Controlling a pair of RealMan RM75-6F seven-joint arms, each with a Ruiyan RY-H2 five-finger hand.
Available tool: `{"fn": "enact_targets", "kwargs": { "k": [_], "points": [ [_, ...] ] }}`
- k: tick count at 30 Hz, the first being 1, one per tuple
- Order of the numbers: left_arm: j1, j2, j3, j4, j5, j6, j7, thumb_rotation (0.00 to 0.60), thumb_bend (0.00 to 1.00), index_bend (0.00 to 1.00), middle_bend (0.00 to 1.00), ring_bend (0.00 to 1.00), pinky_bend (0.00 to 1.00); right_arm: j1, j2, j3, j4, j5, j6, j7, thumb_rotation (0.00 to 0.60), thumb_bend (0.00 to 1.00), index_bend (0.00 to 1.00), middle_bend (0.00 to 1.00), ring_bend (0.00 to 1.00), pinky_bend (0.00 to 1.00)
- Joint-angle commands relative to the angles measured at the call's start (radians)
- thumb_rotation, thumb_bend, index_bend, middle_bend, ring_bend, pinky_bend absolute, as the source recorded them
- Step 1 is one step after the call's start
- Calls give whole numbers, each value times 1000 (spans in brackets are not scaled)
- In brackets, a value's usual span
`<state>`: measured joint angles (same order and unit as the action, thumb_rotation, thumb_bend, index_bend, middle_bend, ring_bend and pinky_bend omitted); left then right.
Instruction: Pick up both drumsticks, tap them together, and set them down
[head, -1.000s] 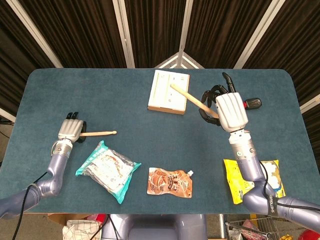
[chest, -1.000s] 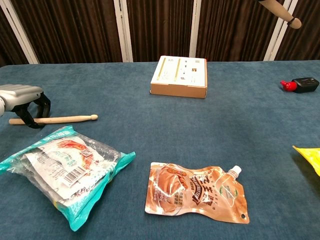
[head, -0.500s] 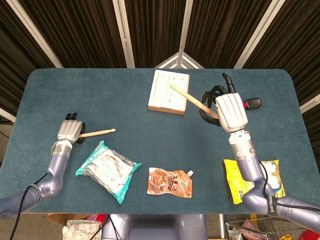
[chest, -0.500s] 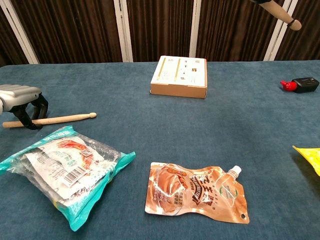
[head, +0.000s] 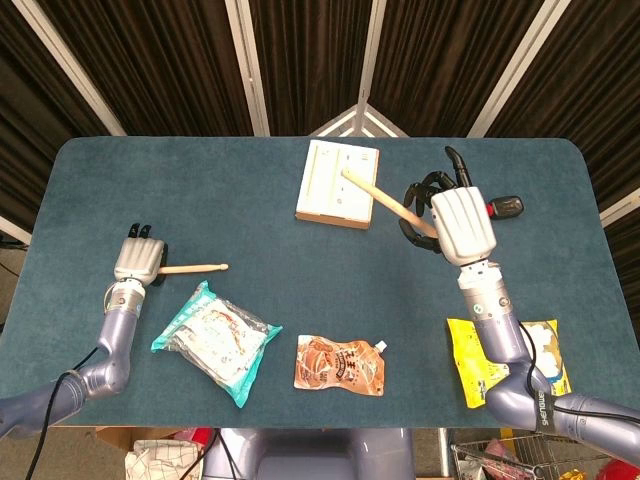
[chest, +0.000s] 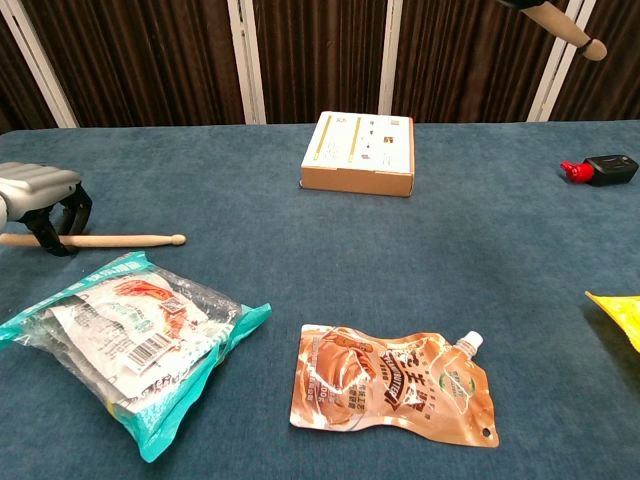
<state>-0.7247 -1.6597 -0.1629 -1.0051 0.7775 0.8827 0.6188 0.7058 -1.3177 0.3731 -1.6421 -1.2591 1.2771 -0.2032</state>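
One wooden drumstick (head: 195, 268) lies low at the table's left side, tip pointing right; in the chest view this drumstick (chest: 120, 240) sits level just above the blue cloth. My left hand (head: 138, 259) grips its butt end, fingers (chest: 47, 232) curled around it. My right hand (head: 458, 222) holds the second drumstick (head: 380, 199) raised above the table, its tip over the white box in the head view. In the chest view only that stick's tip (chest: 565, 27) shows at the top right; the right hand is out of that frame.
A white box (head: 337, 183) sits at the back centre. A teal snack bag (head: 215, 338) lies just right of my left hand, an orange pouch (head: 340, 364) at front centre, a yellow bag (head: 480, 360) at front right, and a black-and-red item (head: 505, 207) beside my right hand.
My left hand has drawn its drumstick slightly leftward and levelled it. The right hand and its raised stick have barely moved.
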Motion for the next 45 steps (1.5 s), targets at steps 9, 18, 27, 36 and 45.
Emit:
{"fn": "enact_targets", "kwargs": {
  "k": [9,18,27,36,45],
  "points": [
    [8,5,-1,-10,5,41,36,600,422,643,627,103,0,1,-4,-4,8,-5,0,-7,600,390,688,670,370,0],
    [20,11,-3,-12,46,90,31,600,422,647,627,103,0,6,-7,1,8,-3,2,-17,600,390,688,670,370,0],
    [51,78,-12,-86,253,229,-163,600,422,651,627,103,0,12,-15,7,6,8,1,-33,600,391,688,670,370,0],
    [89,203,-1,-234,533,440,-405,600,420,652,626,103,0,26,-53,12,34,43,-9,-52,600,411,688,674,379,0],
    [113,289,-10,-376,634,508,-510,600,419,657,626,103,0,102,-120,27,183,-7,-56,26,600,414,688,676,386,0]
  ]
}}
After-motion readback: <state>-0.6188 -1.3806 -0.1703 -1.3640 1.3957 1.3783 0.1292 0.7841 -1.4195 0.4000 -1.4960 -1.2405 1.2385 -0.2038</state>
